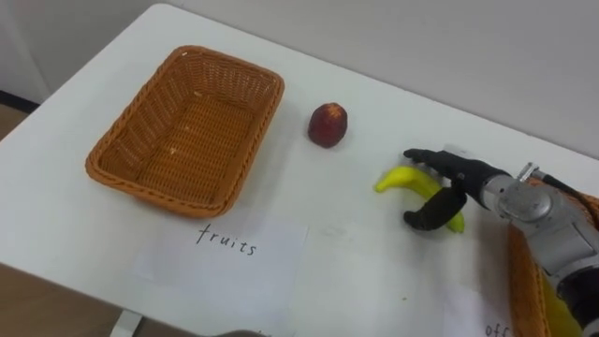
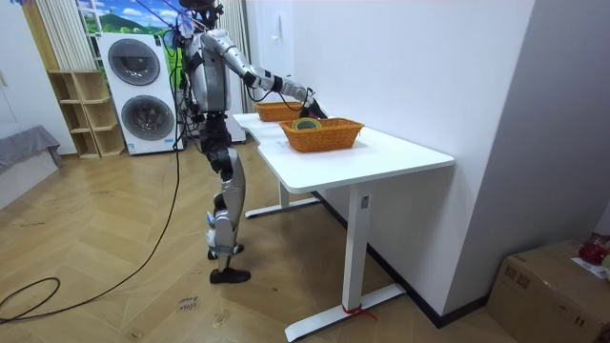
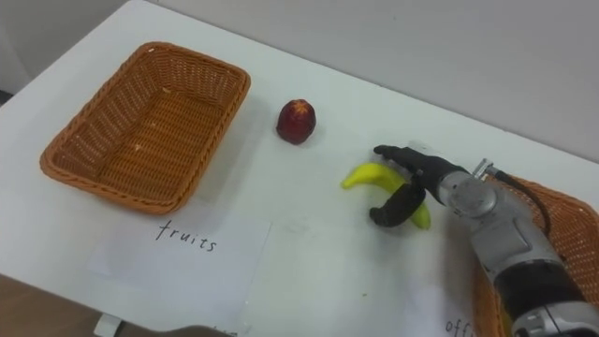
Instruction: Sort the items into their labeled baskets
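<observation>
Two oblong woven wicker baskets are sitting on the white table [image 1: 374, 271]. One of them, the fruit basket [image 1: 131, 131], is lying at the upper left of the eye views above a white paper label [image 1: 225, 253] handwritten "fruits", and nothing is lying in it yet. The second basket [image 3: 576, 225] is sitting at the lower right edge. In the room view it is holding something round and dark, too small to identify.

Both pieces of fruit are resting on the tabletop between the baskets. The round red apple [image 1: 328, 124] is sitting just right of the fruit basket, untouched. The curved yellow banana [image 1: 401, 179] is lying further right, at the frame's middle right.

The robot's right hand [image 1: 457, 180] is open around the banana, fingers reaching over its far side and thumb curling round its near side, and the banana is resting on the table.

By my reading, the fruit sorting is only beginning: the banana is waiting to be lifted and carried left, and the apple is waiting its turn.
</observation>
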